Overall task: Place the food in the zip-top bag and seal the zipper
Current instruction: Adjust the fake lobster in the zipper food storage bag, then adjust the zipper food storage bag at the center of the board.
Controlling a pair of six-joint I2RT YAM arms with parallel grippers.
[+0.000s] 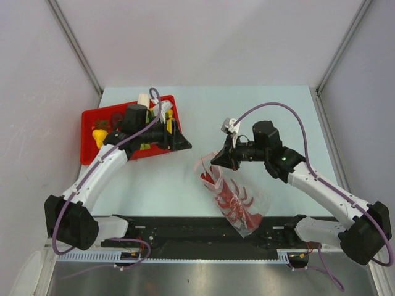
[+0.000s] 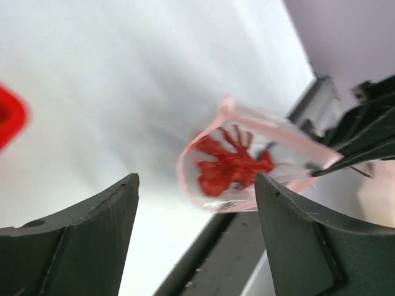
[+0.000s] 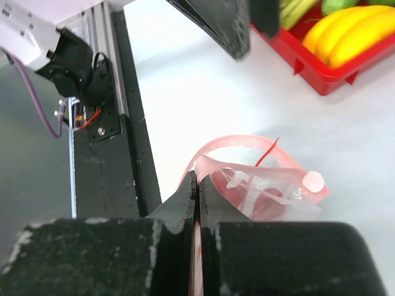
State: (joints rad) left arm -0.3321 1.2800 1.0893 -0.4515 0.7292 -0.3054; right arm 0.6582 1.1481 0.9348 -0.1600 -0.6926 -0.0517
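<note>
The clear zip-top bag [image 1: 237,200] lies in the middle near the front rail, with the red lobster [image 1: 233,202] inside it. Its pink zipper strip [image 3: 247,143] stands open in a loop. My right gripper [image 1: 216,161] is shut on the bag's mouth edge [image 3: 196,185] and holds it up. My left gripper [image 1: 184,145] is open and empty, beside the red tray and left of the bag; it looks into the bag's mouth [image 2: 247,163] at the lobster [image 2: 231,166]. Yellow bananas [image 3: 345,34] and other toy foods lie in the tray.
A red tray [image 1: 92,120] with several toy foods stands at the back left. A black rail [image 1: 197,231] runs along the table's front edge. Grey walls enclose the table on three sides.
</note>
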